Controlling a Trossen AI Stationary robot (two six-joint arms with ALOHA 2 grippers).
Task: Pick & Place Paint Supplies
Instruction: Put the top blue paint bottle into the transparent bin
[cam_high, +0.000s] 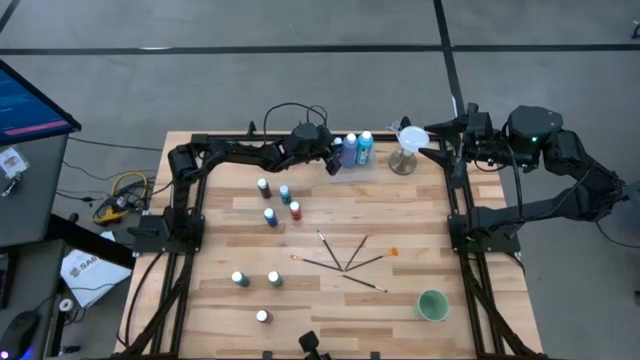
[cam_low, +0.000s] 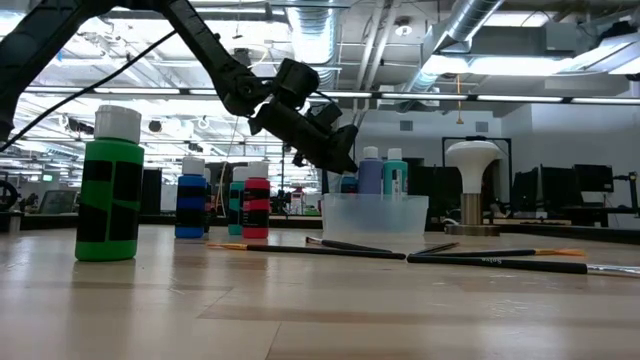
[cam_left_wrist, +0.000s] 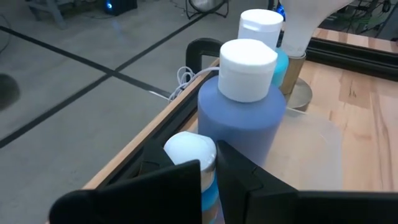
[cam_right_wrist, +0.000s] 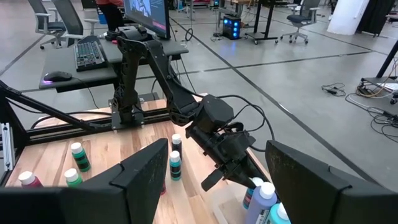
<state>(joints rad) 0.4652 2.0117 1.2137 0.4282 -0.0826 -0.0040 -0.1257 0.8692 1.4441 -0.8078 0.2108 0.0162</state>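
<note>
While the left gripper (cam_left_wrist: 208, 171) hangs over the clear tray (cam_low: 375, 215) at the table's far edge, its fingers are shut next to a small blue bottle (cam_left_wrist: 193, 163) just beside the tall purple bottle (cam_left_wrist: 244, 112) and tall teal bottle (cam_high: 366, 148) standing in the tray — the right gripper (cam_right_wrist: 214, 171) waits wide open and empty, off the far right edge; brushes (cam_high: 345, 262) lie fanned mid-table, apart from the other small bottles (cam_high: 278, 201)

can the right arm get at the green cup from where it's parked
Probably yes. The right gripper waits open at the table's far right edge, holding nothing, and the green cup stands alone near the front right, with only the paintbrushes lying nearby.
</note>
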